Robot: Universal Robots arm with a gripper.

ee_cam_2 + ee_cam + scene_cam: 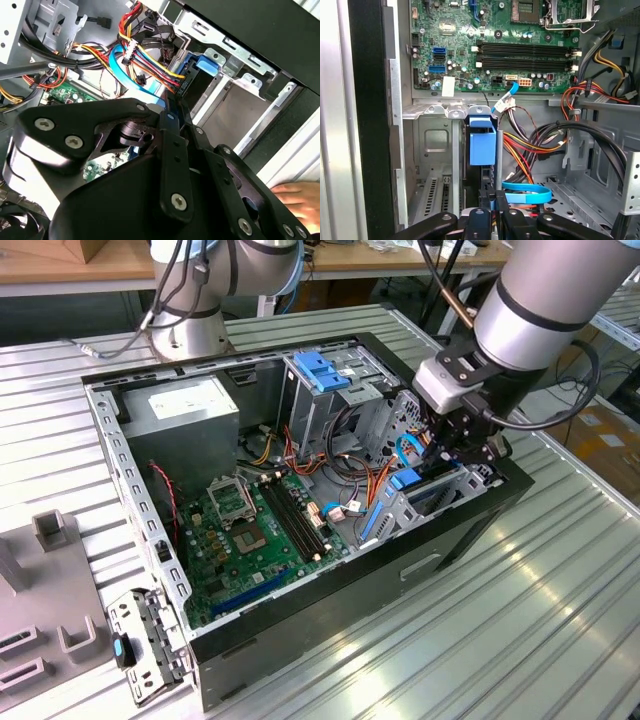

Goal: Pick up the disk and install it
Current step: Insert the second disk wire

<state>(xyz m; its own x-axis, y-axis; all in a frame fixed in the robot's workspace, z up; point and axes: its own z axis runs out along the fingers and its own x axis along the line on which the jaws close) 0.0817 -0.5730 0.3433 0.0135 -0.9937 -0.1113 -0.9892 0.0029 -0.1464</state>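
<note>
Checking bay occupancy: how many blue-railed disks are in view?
1. The disk sits in the metal bay at the case corner, right by the hand, blue end tab outward. Others may be hidden inside the upper drive cage.

disk (482,145) | blue end tab and rails showing, metal body mostly hidden | on edge, upright in a metal bay at the case's front corner | tab facing outward

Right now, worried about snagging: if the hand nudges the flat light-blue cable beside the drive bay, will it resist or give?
Probably gives: the light-blue cable lies in a loose curved loop, so it looks floppy and light. It may drag the coloured wires crowded beside it.
</note>
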